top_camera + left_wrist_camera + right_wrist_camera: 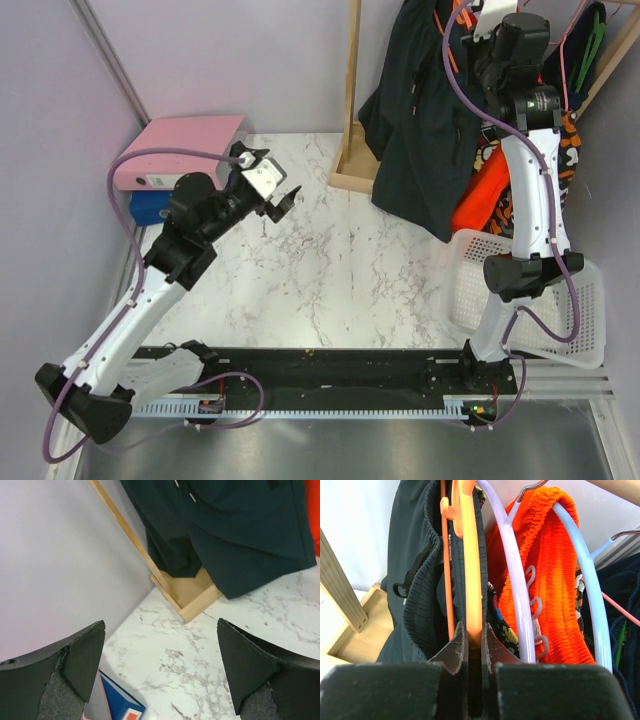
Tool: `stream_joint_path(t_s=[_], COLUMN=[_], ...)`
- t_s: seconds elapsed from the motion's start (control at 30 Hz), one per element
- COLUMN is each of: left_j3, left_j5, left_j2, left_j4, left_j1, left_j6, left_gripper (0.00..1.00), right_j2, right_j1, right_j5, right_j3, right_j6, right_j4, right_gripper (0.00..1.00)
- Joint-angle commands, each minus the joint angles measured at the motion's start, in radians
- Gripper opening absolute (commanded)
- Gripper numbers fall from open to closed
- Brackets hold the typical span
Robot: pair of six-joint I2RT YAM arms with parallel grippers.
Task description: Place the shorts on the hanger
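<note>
Pretty much done I reckon: the shorts point(420, 580) hang at the rack point(352, 90), waistband draped round the orange hanger point(472, 570), which the right end effector point(472, 637) is pinching. Left end effector point(160, 665) is spread wide over the desk point(180, 645), empty. Only letting go left, probably.

Black shorts point(415, 595) over orange hanger point(472, 580)

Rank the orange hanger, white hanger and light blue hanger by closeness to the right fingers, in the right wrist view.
1. orange hanger: clamped between the fingers.
2. white hanger: just right of it.
3. light blue hanger: farthest right.
</note>
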Motion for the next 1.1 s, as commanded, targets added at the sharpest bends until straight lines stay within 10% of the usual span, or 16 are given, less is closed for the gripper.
stream_joint_path(t_s=[0.0,0.73,1.07], left_j3=[0.047,0.018,0.033], left_j5=[0.064,0.089,0.086], left_j2=[0.041,0.038,0.043], left_j4=[-0.022,-0.066,-0.091], left_j1=[0.015,0.015,0.015], left_j6=[-0.114,-0.132,-0.135], left_gripper=[0.99,0.99,0.99], right_j2=[0.007,-0.104,-0.101], right_j1=[-0.012,-0.03,-0.03], right_j5=[0.014,-0.057,-0.06], right_j3=[0.036,-0.108,-0.114], right_j6=[0.02,0.023,0.01], right_j4=[0.12,0.103,0.085], right_gripper=[0.0,0.01,0.35])
